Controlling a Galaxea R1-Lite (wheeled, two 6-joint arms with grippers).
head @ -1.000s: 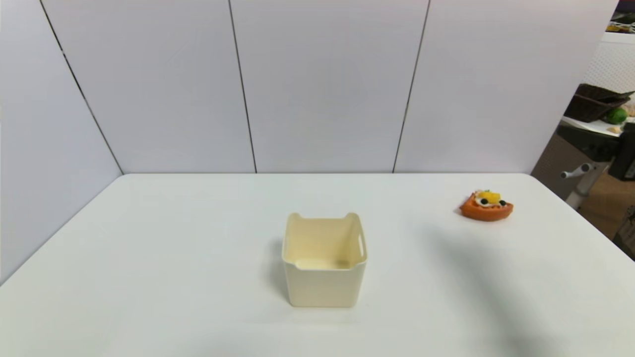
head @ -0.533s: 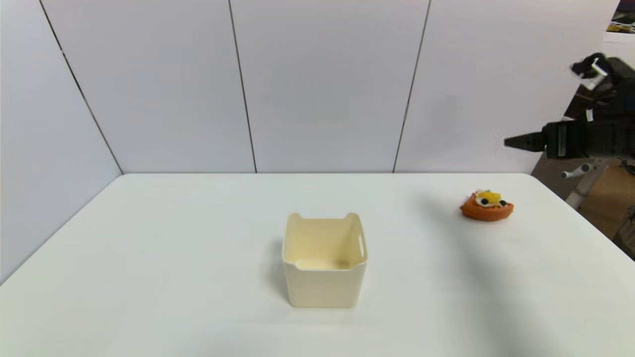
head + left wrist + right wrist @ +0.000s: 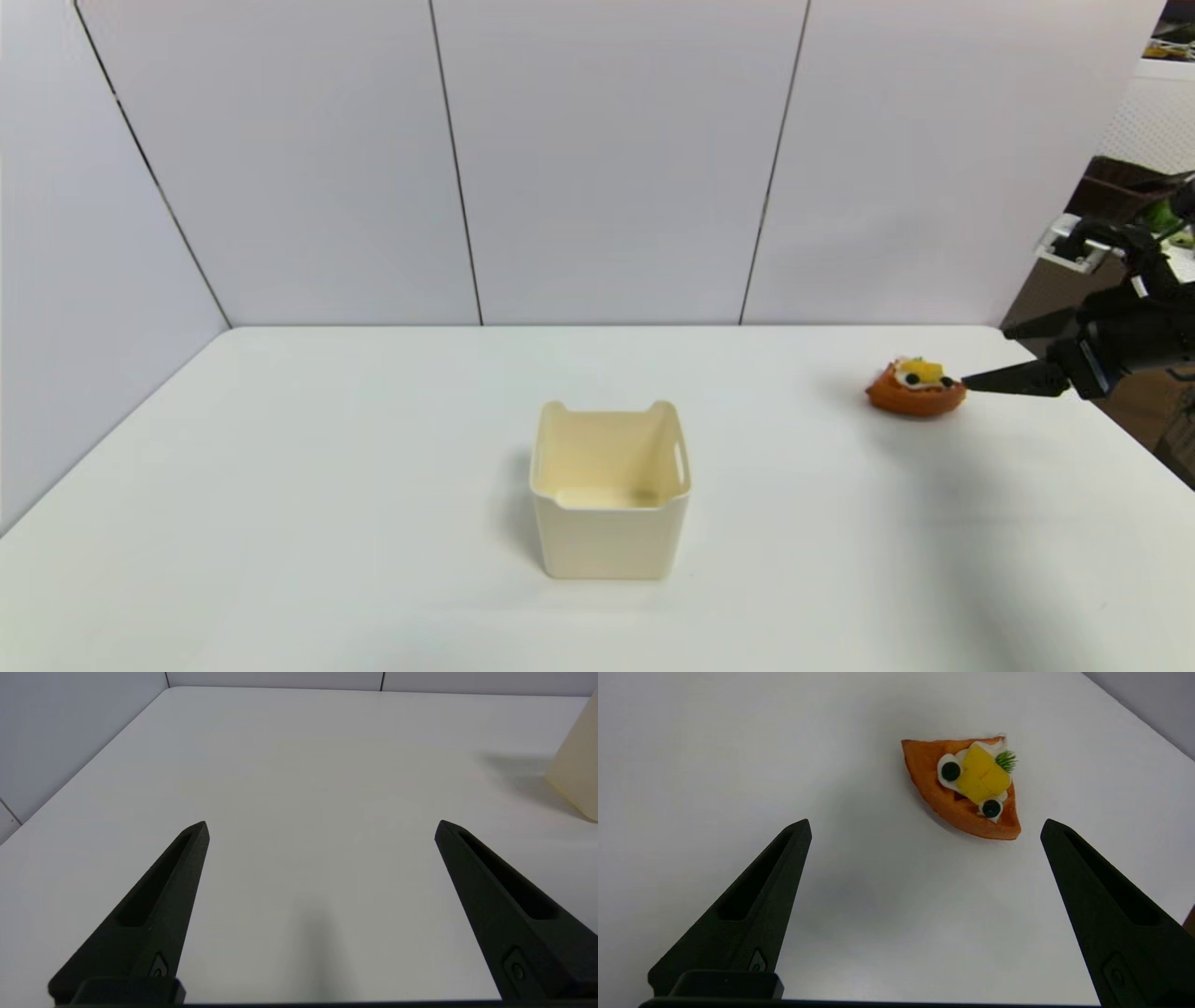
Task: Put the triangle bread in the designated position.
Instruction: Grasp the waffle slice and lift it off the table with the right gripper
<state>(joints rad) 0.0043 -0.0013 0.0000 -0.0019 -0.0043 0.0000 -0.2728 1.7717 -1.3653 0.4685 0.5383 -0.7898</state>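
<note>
The triangle bread (image 3: 915, 387) is a small orange-brown wedge with cream, yellow fruit, dark berries and a green sprig. It lies on the white table (image 3: 373, 448) at the far right. My right gripper (image 3: 987, 357) hangs open just right of it, one fingertip close to its crust. In the right wrist view the triangle bread (image 3: 966, 788) lies ahead of the open right gripper (image 3: 924, 823), nearer one finger and not between the fingers. My left gripper (image 3: 322, 823) is open over bare tabletop and outside the head view. The designated position has no mark that I can pick out.
A cream box (image 3: 610, 490) stands open-topped at the table's middle; its side (image 3: 579, 765) shows in the left wrist view. White wall panels (image 3: 607, 159) close the back and left. The table's right edge (image 3: 1102, 411) runs close behind the right gripper.
The right arm entered from the right, high near the wall half a second ago, and has since dropped to a hand's height above the table beside the bread. Bread and box have not moved.
</note>
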